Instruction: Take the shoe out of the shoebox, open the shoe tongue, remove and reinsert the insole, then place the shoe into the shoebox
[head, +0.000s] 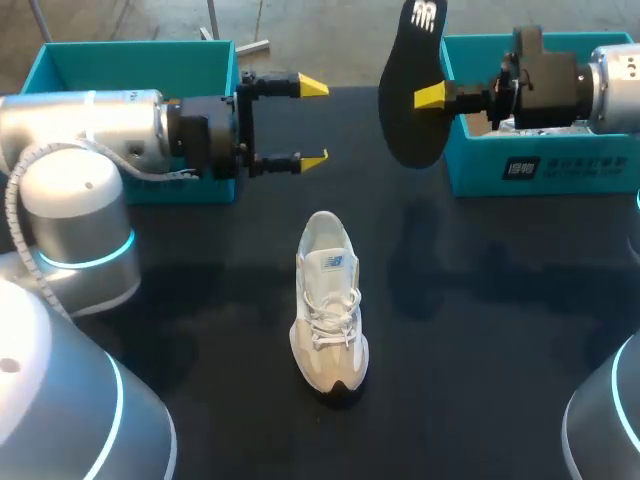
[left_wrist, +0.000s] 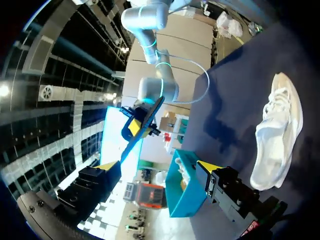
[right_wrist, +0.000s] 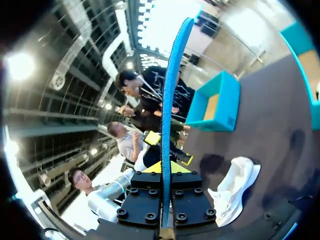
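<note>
A white sneaker (head: 326, 302) stands upright on the black table, toe toward the front edge. My right gripper (head: 428, 96) is shut on a black insole (head: 408, 100), holding it up in the air beside the right teal shoebox (head: 540, 172). In the right wrist view the insole (right_wrist: 173, 95) is edge-on between the fingers, its blue underside showing, and the sneaker (right_wrist: 234, 191) lies below. My left gripper (head: 313, 123) hangs open and empty above the table, left of the insole and behind the sneaker. Its wrist view shows the sneaker (left_wrist: 278, 134) off to one side and the insole (left_wrist: 143, 131) ahead.
A second teal box (head: 130, 60) stands at the back left, partly behind my left arm. The right shoebox holds white paper. My right arm and the insole cast a shadow on the dark tabletop (head: 480, 340) to the sneaker's right.
</note>
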